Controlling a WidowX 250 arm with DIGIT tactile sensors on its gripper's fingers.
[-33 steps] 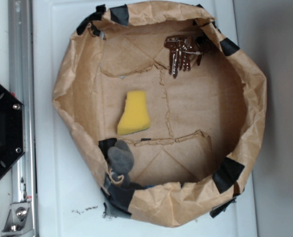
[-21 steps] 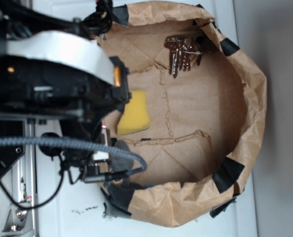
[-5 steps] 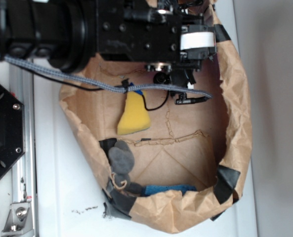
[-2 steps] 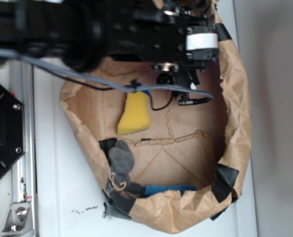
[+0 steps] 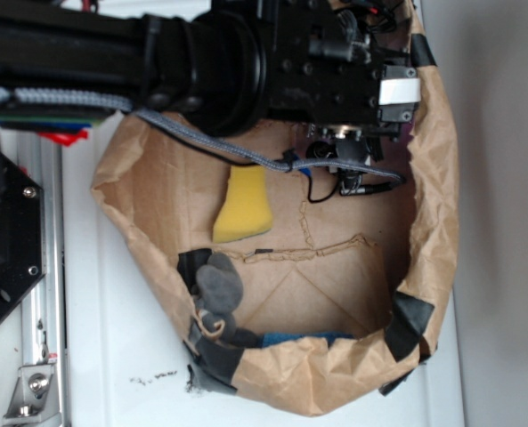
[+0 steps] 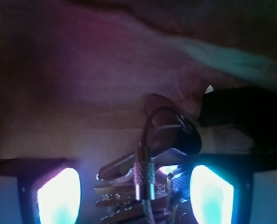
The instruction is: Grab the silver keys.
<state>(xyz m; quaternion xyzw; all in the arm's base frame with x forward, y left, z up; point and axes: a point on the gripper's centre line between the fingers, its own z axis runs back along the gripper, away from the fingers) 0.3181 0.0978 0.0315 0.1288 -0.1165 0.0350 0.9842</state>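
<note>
Moved further over the bag's far corner since earlier, gripper [image 6: 134,186] now low around the silver keys [image 6: 143,184]. Pads [image 6: 59,196] spread on both sides, keys between, not pinched yet; closing seems next.

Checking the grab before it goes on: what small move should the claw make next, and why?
Probably close. In the wrist view the silver keys lie between the two glowing fingers of the claw, and the jaws stand apart on either side of the bunch. The exterior view hides the keys under the arm, so depth cannot be confirmed.
</note>
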